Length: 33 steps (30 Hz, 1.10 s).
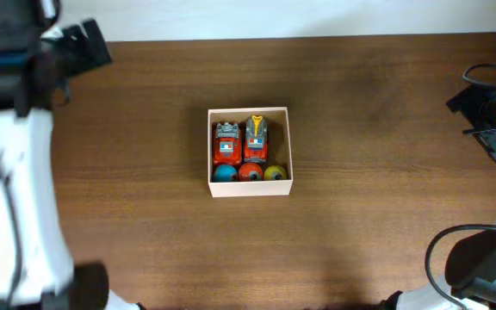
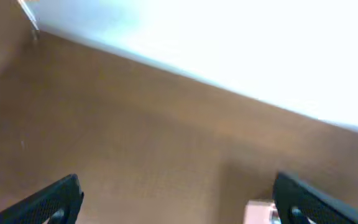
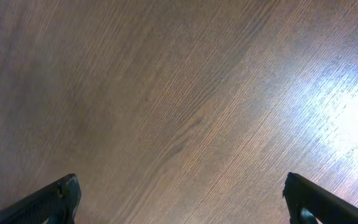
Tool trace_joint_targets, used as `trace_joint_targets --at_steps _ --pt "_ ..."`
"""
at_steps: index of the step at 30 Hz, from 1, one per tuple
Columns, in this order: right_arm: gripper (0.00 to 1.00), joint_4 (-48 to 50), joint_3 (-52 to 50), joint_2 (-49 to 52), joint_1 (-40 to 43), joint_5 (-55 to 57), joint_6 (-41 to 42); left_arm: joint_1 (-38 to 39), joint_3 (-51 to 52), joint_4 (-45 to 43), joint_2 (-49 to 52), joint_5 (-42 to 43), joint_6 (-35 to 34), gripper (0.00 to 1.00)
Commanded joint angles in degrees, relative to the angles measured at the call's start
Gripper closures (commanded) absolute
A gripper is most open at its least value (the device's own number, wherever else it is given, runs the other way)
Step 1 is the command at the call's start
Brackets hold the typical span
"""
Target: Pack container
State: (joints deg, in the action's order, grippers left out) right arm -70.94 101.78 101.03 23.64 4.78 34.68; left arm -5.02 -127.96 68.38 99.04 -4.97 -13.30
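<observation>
The container, a small square cream-walled box, sits at the table's middle. Inside stand two red toy trucks side by side, with three balls in front of them: blue, red-orange and yellow. My left gripper is open and empty, far left and back from the box; a corner of the container shows by its right finger. My right gripper is open and empty over bare wood at the far right; in the overhead view it shows at the right edge.
The brown wooden table runs to a pale back edge. The white left arm fills the left side of the overhead view. Black cables lie at the lower right.
</observation>
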Motion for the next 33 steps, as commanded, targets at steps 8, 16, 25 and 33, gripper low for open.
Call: trace_joint_targets --at_steps 8,16,25,33 --pt "0.01 0.0 -0.3 0.0 0.0 -0.1 0.5 -0.3 21.5 -14.8 -23.0 -0.5 -0.8 0.01" --pt "0.01 0.0 -0.3 0.0 0.0 -0.1 0.5 -0.3 59.7 -38.2 -43.6 -0.4 -0.8 0.01" --pt "0.01 0.0 -0.3 0.0 0.0 -0.1 0.5 -0.2 93.4 -59.5 -61.4 -0.3 -0.8 0.01" --pt "0.01 0.0 -0.3 0.0 0.0 -0.1 0.5 -0.2 115.2 -74.5 -77.7 1.3 -0.8 0.01"
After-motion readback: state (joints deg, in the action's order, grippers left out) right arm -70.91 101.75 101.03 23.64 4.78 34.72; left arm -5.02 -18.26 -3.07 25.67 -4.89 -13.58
